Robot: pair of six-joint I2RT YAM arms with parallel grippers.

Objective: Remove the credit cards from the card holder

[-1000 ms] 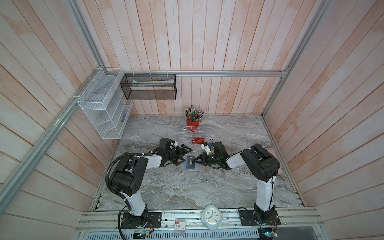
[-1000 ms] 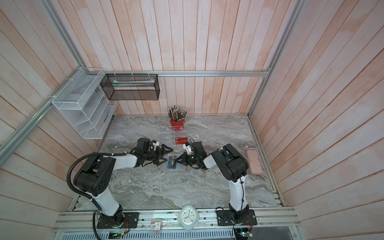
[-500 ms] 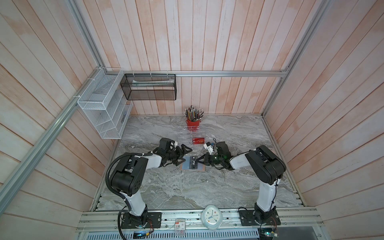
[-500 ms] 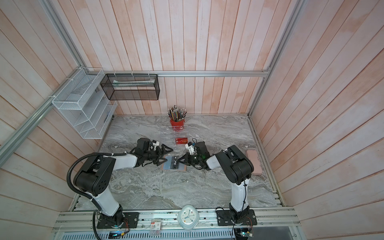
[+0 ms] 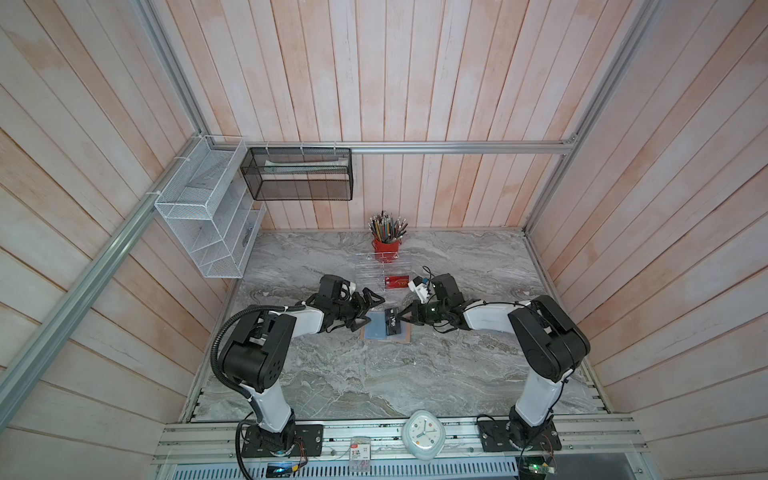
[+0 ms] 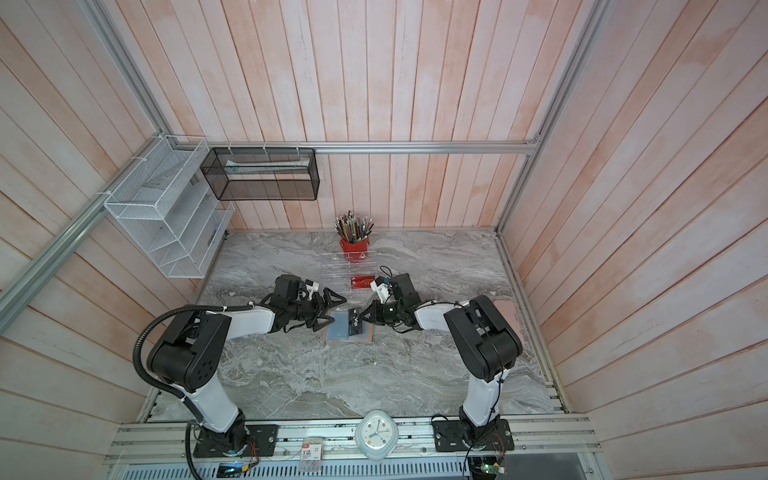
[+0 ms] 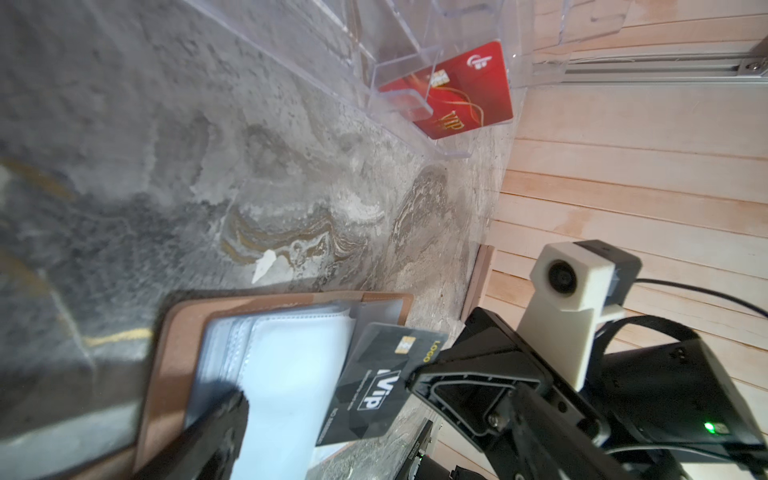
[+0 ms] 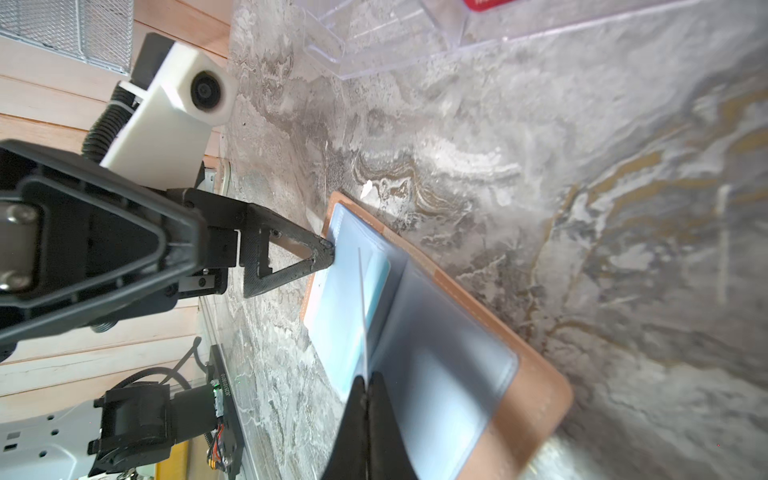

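**Top views.** The card holder (image 5: 376, 330) lies open and flat on the marble table (image 5: 457, 374), between the two arms. The right gripper (image 5: 405, 318) is clamped on the black card (image 5: 392, 323) over the holder's right page. The left gripper (image 5: 369, 312) stands spread wide at the holder's left edge and carries nothing. The red card (image 5: 397, 283) sits in the acrylic rack (image 5: 374, 270), well apart from the holder; both top views agree.

**Left wrist view.** The black card is tilted, print and chip facing up, pinched at one edge. One corner overlaps the clear sleeves (image 7: 291, 365); I cannot tell whether it is free of the pocket mouth. One of the left fingers (image 7: 220, 424) hangs over the sleeve page.

**Right wrist view.** The black card shows edge-on as a thin pale line rising from the shut fingertips. A left fingertip (image 8: 322, 251) hangs over the holder's far corner. The cover is tan and the sleeves pale blue-grey and glossy. A teal card (image 8: 376, 282) seems to sit inside one sleeve; it is blurred, so this is not certain.

**Judgement.**
- The step in hand is withdrawal of the second card; the red one is out and the teal one likely remains.
- The next move calls for a pull along the card's own plane, away from the pocket, with the holder pinned, and then a lift clear.
- The card is thin and slick, so an edge grip may pivot or slip; the light holder may drag along.
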